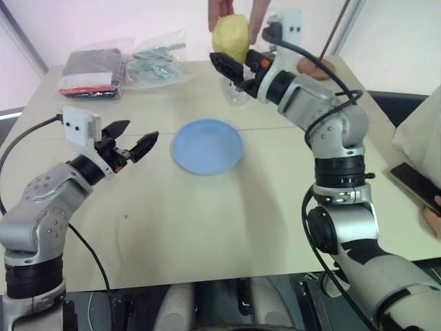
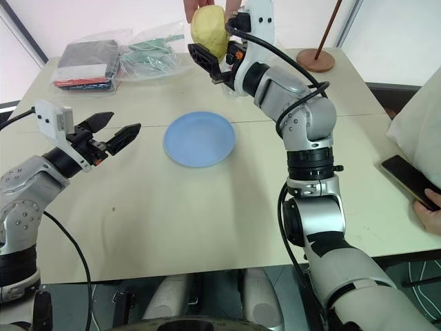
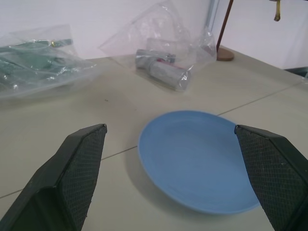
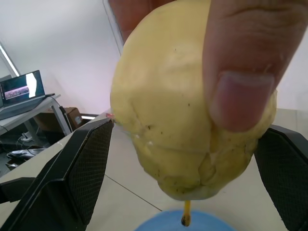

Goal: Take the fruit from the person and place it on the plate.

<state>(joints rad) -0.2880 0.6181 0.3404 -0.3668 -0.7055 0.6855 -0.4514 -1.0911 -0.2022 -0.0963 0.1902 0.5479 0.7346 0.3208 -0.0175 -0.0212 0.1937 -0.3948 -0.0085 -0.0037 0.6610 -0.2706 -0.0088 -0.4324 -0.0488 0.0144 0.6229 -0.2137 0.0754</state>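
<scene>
Plate (image 1: pixel 207 145) lies unobstructed; clear bags (image 1: pixel 155 63) sit well behind.

Both head views look forward and down over the pale beige table (image 1: pixel 207 227), sharing the round light-blue plate (image 2: pixel 199 138); the left wrist view skims low and close over that plate, and the right wrist view looks at the pale yellow bumpy fruit (image 4: pixel 187 110) from very close

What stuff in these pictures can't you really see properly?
- Person: head views' top edge cuts off all but the fingers.
- Fruit: right wrist view, a thumb hides part.
- Bag contents: left wrist view, crinkled plastic blurs them.
- Phone: right edge crops it.
</scene>
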